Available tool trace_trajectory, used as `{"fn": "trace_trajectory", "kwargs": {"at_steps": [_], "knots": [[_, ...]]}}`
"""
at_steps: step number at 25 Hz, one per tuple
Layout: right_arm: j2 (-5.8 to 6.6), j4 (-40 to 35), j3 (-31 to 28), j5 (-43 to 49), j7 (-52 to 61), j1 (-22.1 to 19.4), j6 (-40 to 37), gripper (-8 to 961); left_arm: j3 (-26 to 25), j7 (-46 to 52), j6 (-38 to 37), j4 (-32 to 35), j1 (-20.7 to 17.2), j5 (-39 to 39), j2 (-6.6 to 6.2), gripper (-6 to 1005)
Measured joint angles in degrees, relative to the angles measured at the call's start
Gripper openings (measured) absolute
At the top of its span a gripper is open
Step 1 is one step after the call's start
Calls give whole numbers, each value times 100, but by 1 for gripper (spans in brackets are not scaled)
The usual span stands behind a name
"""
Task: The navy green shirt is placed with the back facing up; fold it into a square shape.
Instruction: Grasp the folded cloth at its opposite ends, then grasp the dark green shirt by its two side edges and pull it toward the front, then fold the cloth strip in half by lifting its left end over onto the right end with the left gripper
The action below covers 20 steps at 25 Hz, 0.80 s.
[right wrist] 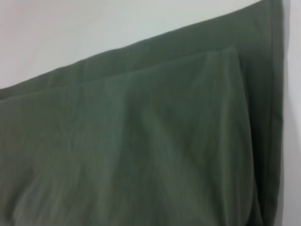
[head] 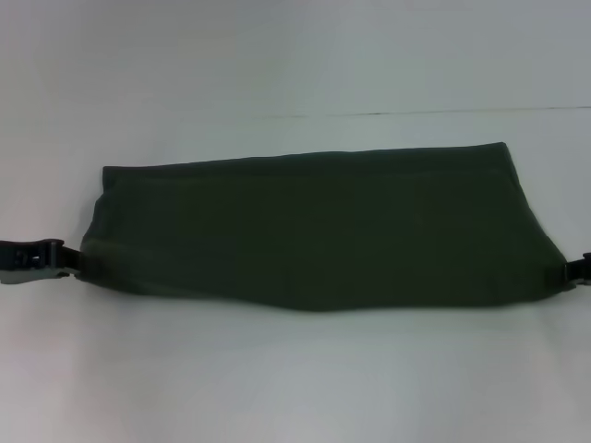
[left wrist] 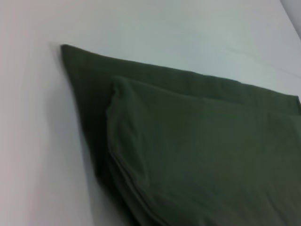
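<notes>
In the head view, the navy green shirt (head: 319,231) lies folded into a long band across the middle of the white table (head: 295,378), plain side up. The left gripper (head: 66,259) sits at the shirt's left near corner, pinching the cloth. The right gripper (head: 571,270) meets the shirt's right near corner, mostly cut off, its jaw state unreadable.

The left wrist view shows the shirt (left wrist: 188,141) in two stacked layers.

The right wrist view shows the same layered shirt (right wrist: 141,141).
</notes>
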<state>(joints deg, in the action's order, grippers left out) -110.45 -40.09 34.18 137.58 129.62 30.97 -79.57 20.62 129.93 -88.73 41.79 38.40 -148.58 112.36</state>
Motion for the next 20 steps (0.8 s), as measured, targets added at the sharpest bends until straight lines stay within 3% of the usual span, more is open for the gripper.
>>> {"fn": "trace_trajectory", "kwargs": {"at_steps": [7, 9, 12, 15, 20], "knots": [[120, 52, -182, -33, 164, 117, -139, 94, -18, 141, 5, 59, 42, -4, -35, 38], [161, 33, -219, -42, 242, 155, -195, 236, -26, 168, -11, 105, 46, 7, -52, 42], [205, -60, -237, -46, 330, 238, -261, 357, -149, 179, -48, 160, 86, 52, -105, 250], [241, -227, -243, -48, 411, 329, -264, 478, -343, 152, -23, 164, 172, 59, -165, 391], [318, -429, -244, -20, 479, 561, -155, 593, -447, 73, 7, 162, 325, 251, -256, 600]]}}
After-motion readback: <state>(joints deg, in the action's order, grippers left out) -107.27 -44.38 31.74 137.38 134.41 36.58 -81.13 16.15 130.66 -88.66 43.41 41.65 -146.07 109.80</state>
